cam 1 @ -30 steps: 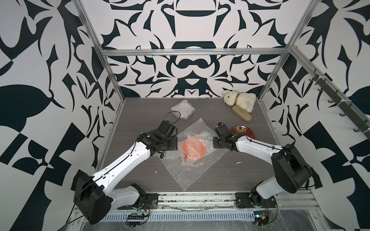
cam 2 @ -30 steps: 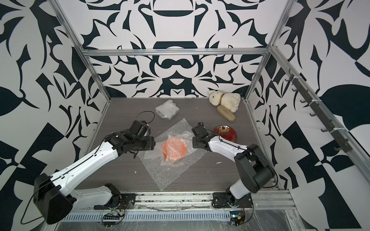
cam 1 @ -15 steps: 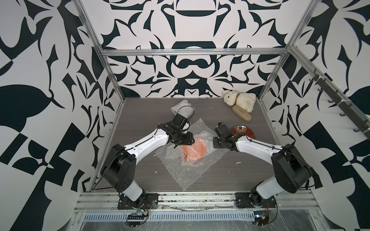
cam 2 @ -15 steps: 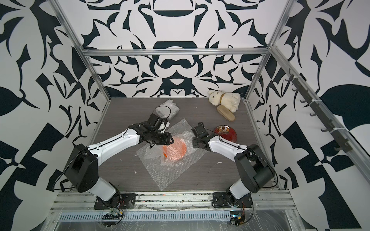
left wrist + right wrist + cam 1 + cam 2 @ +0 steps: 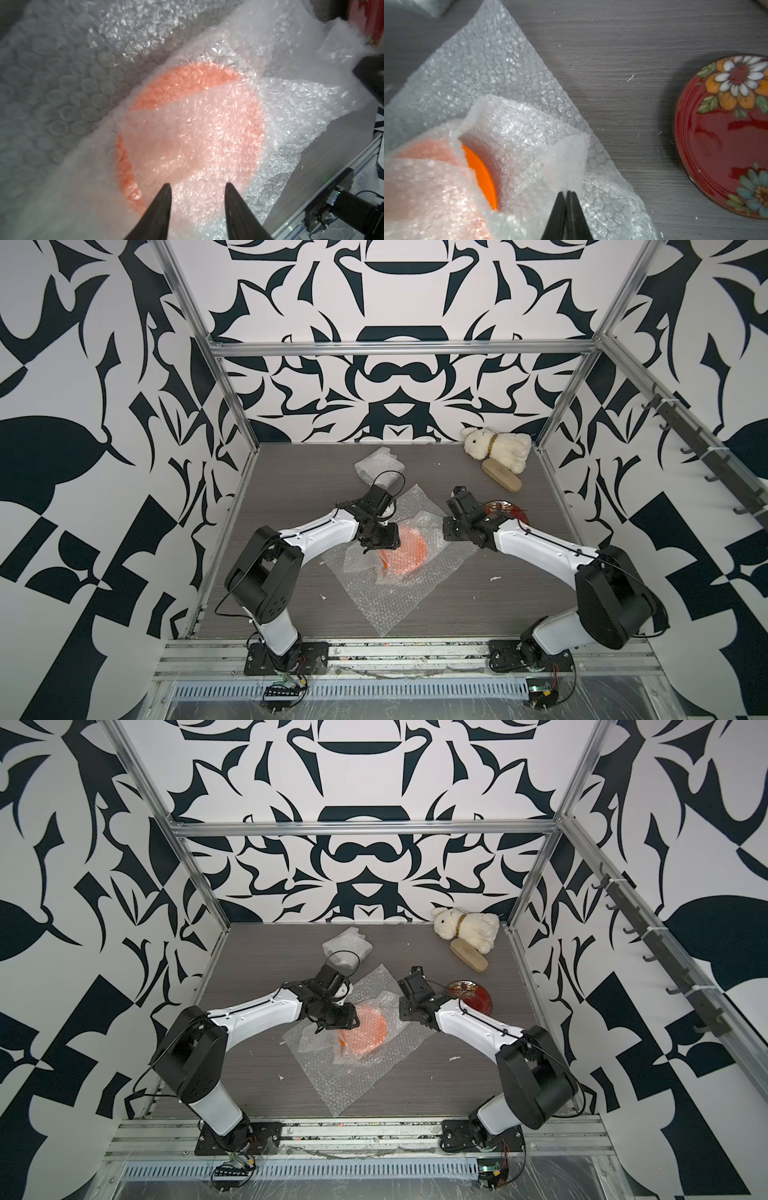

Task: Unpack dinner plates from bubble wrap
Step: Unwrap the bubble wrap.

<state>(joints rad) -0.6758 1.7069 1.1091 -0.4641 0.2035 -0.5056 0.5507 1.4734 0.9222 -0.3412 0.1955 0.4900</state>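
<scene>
**Peeling wrap off orange plate: flap pinched, plate mostly covered**

Peeling step, by my read. Orange plate (image 5: 405, 551) sits mid-desk on the open wrap (image 5: 390, 597), with loose folds over most of it. A bare strip of rim shows only in the right wrist view.

- Right pincer (image 5: 566, 192): tips pressed together on a flap (image 5: 566, 158) of the wrap, at the plate's right edge.
- Left pincer (image 5: 197, 187): spread, holding nothing, low over the covered plate. Can't tell whether it touches the film.

Handling:
- Wrap is light, limp and springy. Folds flop back, so pinch an edge or corner, never mid-sheet.
- Plate is stiff, smooth and likely slick and breakable. Take it by the exposed rim, not through the film. Lifting the sheet risks the plate riding along and sliding out.

Containers:
- Open sheet: holds the orange plate.
- Bundle (image 5: 380, 466), far centre: closed, contents hidden. Probably another plate.
- Red plate (image 5: 724, 141): bare on the desk (image 5: 519, 585), right of the right pincer. Done.

Rabbit (image 5: 498, 448) and brush (image 5: 500, 481) are far right, out of the way.
</scene>
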